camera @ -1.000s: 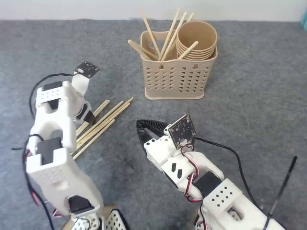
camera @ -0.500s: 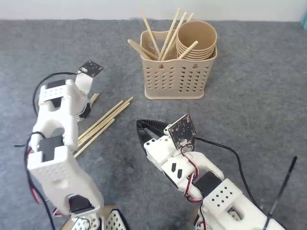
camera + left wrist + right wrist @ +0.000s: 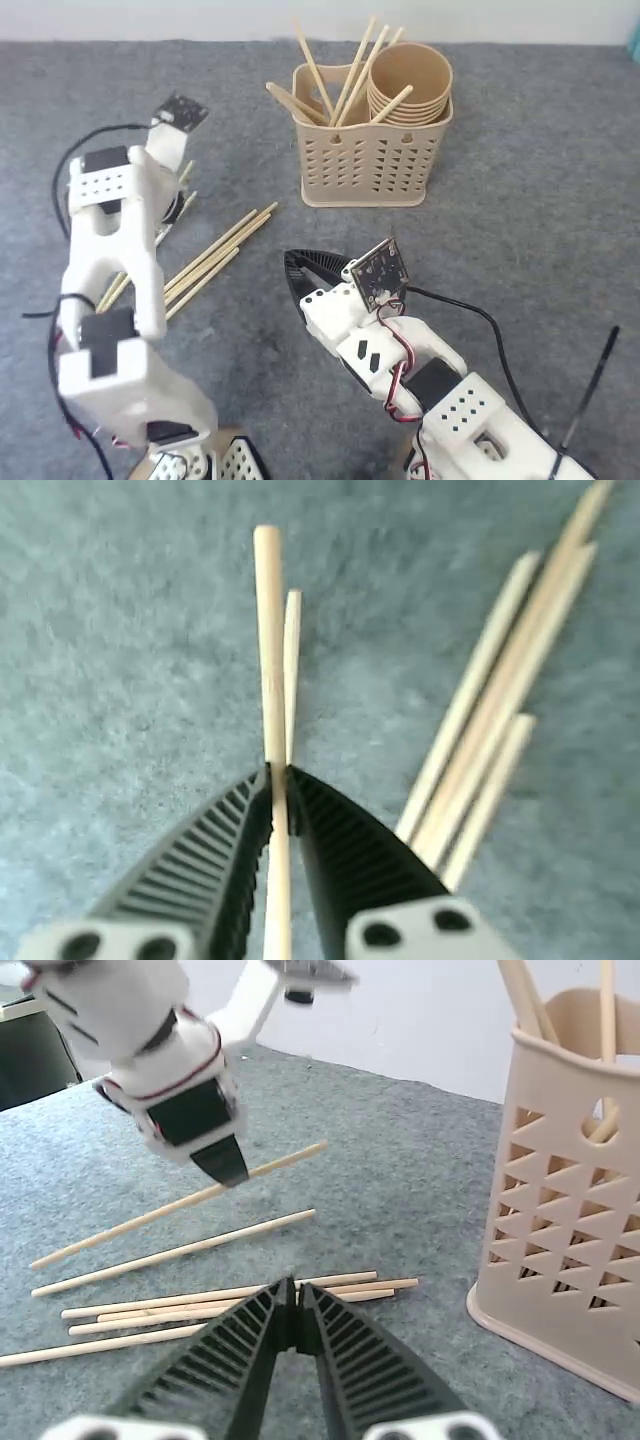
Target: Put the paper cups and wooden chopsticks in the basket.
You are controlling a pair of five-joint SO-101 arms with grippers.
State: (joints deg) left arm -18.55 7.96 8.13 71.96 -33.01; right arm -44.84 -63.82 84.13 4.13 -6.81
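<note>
Beside the loose chopsticks [image 3: 510, 675], the left claw [image 3: 278, 778] clamps one chopstick [image 3: 267, 620] tight.

Paper cups [image 3: 410, 80], chopsticks [image 3: 357, 70] stand in basket [image 3: 365, 165]; loose chopsticks [image 3: 220, 248] lie nearby.

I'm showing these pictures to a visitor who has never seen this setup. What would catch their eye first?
Probably the beige basket toward the back of the table, bristling with standing chopsticks beside a stack of paper cups. Next comes the left end effector, pinched shut on a single chopstick, with the loose chopsticks lying close by.
</note>
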